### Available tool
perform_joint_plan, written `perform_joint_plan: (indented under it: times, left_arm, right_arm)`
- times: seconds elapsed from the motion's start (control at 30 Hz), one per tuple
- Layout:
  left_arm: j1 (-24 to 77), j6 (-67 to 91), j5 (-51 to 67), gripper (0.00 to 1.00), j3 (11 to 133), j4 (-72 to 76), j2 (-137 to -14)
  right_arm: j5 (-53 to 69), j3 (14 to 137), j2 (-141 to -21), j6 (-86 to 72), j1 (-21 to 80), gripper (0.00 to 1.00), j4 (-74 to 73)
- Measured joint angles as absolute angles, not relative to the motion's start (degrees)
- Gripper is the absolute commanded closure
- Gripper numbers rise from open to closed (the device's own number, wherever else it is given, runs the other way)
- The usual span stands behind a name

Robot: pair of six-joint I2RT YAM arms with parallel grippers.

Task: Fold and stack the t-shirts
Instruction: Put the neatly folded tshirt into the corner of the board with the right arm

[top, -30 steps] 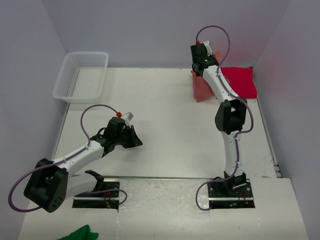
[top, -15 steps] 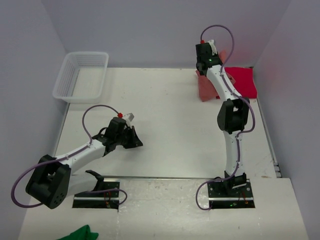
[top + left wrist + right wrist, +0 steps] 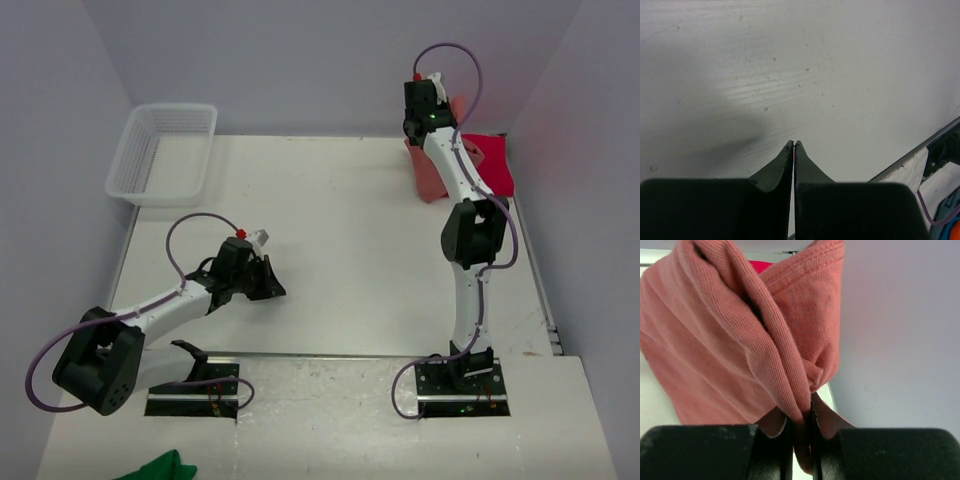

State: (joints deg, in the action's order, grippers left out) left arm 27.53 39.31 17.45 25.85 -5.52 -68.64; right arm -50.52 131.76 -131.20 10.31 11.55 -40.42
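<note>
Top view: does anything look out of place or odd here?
Yes. A green cloth lies crumpled on the near ledge, by the left arm's base, far from the crimson shirt in the far right corner. The right gripper holds the salmon shirt bunched, not flat.

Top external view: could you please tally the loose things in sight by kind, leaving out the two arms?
t-shirts: 2, the salmon t-shirt and the crimson t-shirt
white basket: 1
green cloth: 1
total: 4
</note>
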Motion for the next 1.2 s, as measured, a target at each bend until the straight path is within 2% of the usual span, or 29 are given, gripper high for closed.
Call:
perform_joint_plan:
  times: [0.47, 0.8, 1.2]
  left_arm:
    - [27.5, 39.3, 18.1, 0.98, 25.5, -4.1, -69.5]
    - [27.7, 39.3, 18.9, 0.98, 25.4, -3.7, -70.7]
    - [27.8, 39.3, 19.3, 0.98, 25.4, -3.4, -71.6]
  right_arm:
    - [-50.5, 132.0, -130.8, 10.6, 10.8, 1.00, -39.3]
    - [-50.5, 136.7, -130.8, 12.1, 10.8, 1.00, -38.3]
    - [-49.8, 134.5, -130.8, 11.1, 10.2, 1.00, -38.0]
